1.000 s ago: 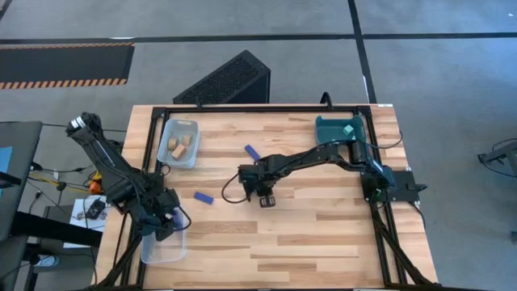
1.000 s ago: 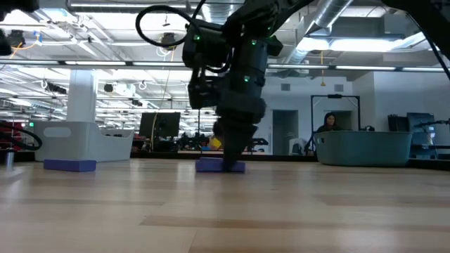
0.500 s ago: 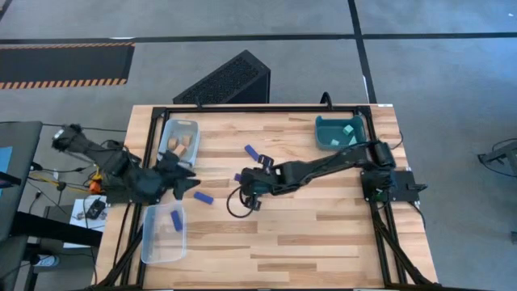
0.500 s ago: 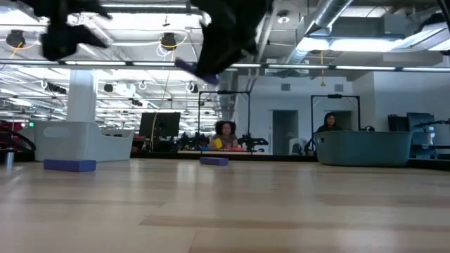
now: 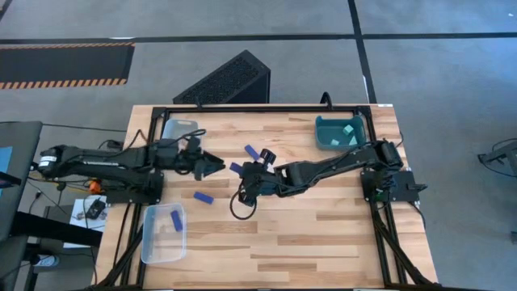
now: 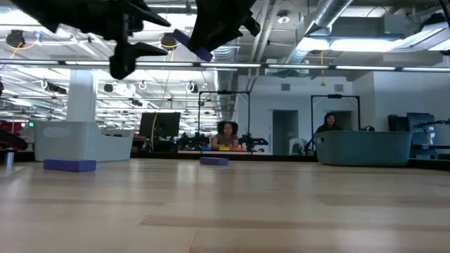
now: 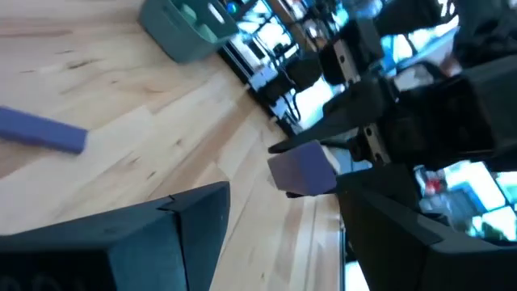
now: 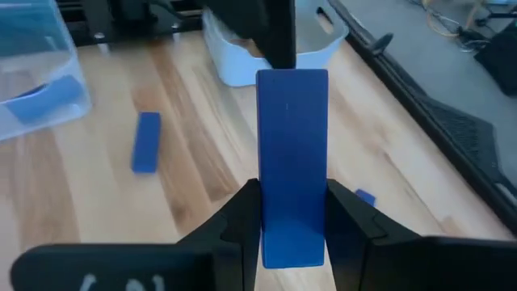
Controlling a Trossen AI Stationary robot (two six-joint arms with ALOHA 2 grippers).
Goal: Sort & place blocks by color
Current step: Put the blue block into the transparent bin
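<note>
My right gripper (image 5: 242, 171) hovers over the table's middle, shut on a dark blue bar (image 8: 292, 145). My left gripper (image 5: 216, 164) reaches in from the left, open, with its fingers standing just off the bar's free end (image 7: 303, 171); no touch shows. Two more blue bars lie flat on the table (image 5: 253, 152) (image 5: 203, 196). Another blue bar (image 5: 174, 220) lies in the clear bin (image 5: 149, 242). A cyan cube (image 5: 349, 129) sits in the teal bin (image 5: 327, 141). The tan pieces are hidden behind my left arm. My right gripper pinches the blue bar's rear end (image 8: 292, 234) between its two fingers (image 8: 242, 218), which press on the bar's two long sides. The fingers lie along the bar and point roughly level toward the table's left. The bar juts out ahead of them, lifted clear of the table.
The pale bin (image 5: 179, 129) stands at the far left corner, partly under my left arm. The teal bin is at the far right, the clear bin at the near left edge. Bare wood spans the near half (image 5: 307, 234). People sit in the room beyond (image 6: 329, 125).
My right gripper has risen from the table with the blue bar and carried it left and toward the far edge. My left gripper left a blue bar in the clear bin, then swung toward the far edge and right, out to the bar in my right gripper.
</note>
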